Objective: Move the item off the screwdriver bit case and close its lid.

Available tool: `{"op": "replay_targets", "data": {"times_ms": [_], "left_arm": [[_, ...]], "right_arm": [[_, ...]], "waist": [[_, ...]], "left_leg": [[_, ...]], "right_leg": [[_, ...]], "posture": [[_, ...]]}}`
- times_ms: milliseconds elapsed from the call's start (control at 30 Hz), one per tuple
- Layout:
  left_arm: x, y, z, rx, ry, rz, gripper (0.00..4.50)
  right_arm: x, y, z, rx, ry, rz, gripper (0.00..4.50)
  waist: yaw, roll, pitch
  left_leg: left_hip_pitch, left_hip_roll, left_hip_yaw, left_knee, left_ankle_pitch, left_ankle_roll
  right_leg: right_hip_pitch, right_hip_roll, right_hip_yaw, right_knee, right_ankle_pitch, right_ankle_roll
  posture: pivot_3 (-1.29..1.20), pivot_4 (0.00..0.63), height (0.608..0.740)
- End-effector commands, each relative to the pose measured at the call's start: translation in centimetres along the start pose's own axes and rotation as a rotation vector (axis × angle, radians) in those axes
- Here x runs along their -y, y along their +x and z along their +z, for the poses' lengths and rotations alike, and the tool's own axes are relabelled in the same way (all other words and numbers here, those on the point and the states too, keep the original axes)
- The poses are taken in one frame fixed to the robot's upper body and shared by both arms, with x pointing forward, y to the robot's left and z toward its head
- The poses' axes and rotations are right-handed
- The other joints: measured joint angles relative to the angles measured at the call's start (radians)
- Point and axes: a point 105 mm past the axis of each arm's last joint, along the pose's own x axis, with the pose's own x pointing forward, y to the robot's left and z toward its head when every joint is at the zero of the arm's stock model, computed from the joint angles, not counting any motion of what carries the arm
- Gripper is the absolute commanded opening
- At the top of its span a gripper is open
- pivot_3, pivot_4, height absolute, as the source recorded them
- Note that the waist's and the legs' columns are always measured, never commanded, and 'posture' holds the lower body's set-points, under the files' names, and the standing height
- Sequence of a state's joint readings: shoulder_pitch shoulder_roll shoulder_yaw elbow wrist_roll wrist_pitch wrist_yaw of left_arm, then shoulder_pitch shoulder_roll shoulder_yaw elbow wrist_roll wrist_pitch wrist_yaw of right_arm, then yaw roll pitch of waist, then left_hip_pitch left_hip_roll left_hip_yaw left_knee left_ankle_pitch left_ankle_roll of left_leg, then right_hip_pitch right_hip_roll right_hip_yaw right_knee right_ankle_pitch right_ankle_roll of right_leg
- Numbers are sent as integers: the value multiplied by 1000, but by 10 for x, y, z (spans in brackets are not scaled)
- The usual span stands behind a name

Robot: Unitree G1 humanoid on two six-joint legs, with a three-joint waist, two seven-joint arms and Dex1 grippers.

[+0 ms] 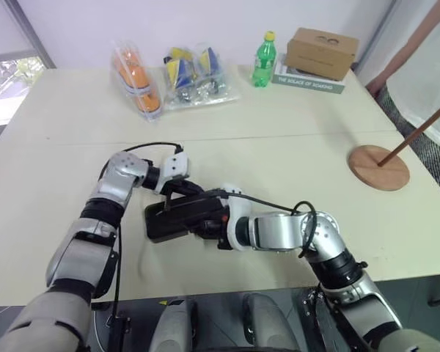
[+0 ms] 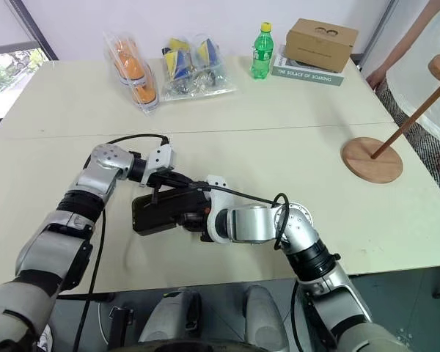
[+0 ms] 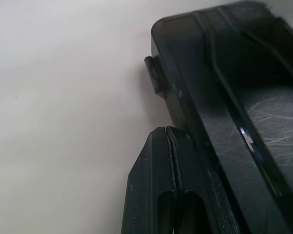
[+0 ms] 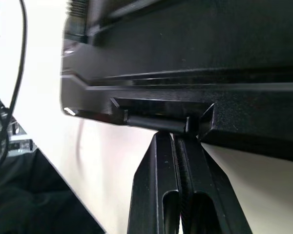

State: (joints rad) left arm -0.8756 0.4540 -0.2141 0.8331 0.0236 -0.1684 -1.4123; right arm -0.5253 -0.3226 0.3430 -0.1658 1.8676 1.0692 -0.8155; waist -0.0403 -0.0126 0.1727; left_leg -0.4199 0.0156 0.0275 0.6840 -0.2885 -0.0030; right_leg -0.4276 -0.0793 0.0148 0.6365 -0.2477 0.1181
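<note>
Pale table [image 1: 293, 132], both claws pressed together against screwdriver bit case [image 1: 177, 218]

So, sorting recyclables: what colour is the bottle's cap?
Yellow, on the green bottle; the right eye view shows it best.

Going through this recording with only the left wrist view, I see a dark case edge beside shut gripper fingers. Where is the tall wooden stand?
Observer: The light-brown wooden stand is upright on the white table, far to the robot's right. It is well apart from the dark grey-black plastic screwdriver bit case.
Operator: What is the right arm doing?
Observer: The right gripper is shut, with its tips against a recess in the case's long edge.
Operator: Is anyone nearby?
Observer: A person stands at the table's right edge, beside the stand.
</note>
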Motion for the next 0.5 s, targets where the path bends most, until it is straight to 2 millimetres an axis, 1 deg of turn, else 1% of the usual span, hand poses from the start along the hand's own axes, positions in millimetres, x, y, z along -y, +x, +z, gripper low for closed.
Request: {"op": "replay_targets", "data": {"times_ms": [33, 133, 200, 267, 333, 400, 433, 467, 500], "left_arm": [[-9, -12, -5, -26, 5, 67, 0], [-22, -33, -14, -32, -43, 191, 0], [-28, -46, -19, -34, -60, 260, 0], [-34, -60, -18, -21, -59, 337, 0], [-41, -76, -12, 6, -45, 415, 0], [-47, -95, 2, 71, -54, 506, 0], [-48, -106, 8, 106, -64, 550, 0], [-47, -112, 12, 127, -73, 577, 0], [-41, -120, 17, 151, -90, 605, 0]], "right_arm": [[-18, -28, 22, 95, -39, 100, 77], [-21, -45, 29, 134, -109, 136, 77], [-23, -57, 31, 154, -167, 163, 77], [-27, -72, 34, 172, -244, 187, 77], [-31, -88, 37, 189, -338, 191, 77], [-29, -106, 44, 230, -510, 135, 77], [-25, -115, 50, 255, -575, 90, 77], [-21, -121, 54, 270, -616, 62, 77], [-15, -129, 59, 290, -663, 21, 77]], "waist": [[0, 0, 0], [-4, 0, 0], [-4, 0, 0], [-2, 0, 0], [1, 0, 0], [7, -1, 0], [10, -1, 1], [15, -1, 0], [21, -2, 0]], "left_leg": [[0, 0, 0, 0, 0, 0], [0, 0, 0, 0, 0, 0], [1, 1, 0, 0, 0, 0], [1, 1, 0, 0, 0, 0], [-1, 1, 0, 0, 0, 1], [-2, 1, 0, 1, 0, 1], [-3, 1, 0, 1, 0, 0], [-5, 1, 0, 1, 0, 1], [-5, 1, -1, 1, 0, 1]], "right_leg": [[0, 0, 0, 0, 0, 0], [0, 0, 0, 0, 0, 0], [0, 1, 0, 1, 0, 0], [0, 2, 0, 1, 0, 0], [-1, 1, 0, 1, 0, 0], [-2, 0, 0, 0, 0, 0], [-2, -1, -1, 0, 0, 1], [-3, -1, -1, -1, 1, 2], [-3, -1, 0, -2, 1, 2]], "posture": [[0, 150, 740], [0, 150, 740], [0, 150, 740], [0, 150, 740], [0, 150, 740], [0, 150, 740], [0, 150, 740], [0, 150, 740], [0, 150, 740]]}}
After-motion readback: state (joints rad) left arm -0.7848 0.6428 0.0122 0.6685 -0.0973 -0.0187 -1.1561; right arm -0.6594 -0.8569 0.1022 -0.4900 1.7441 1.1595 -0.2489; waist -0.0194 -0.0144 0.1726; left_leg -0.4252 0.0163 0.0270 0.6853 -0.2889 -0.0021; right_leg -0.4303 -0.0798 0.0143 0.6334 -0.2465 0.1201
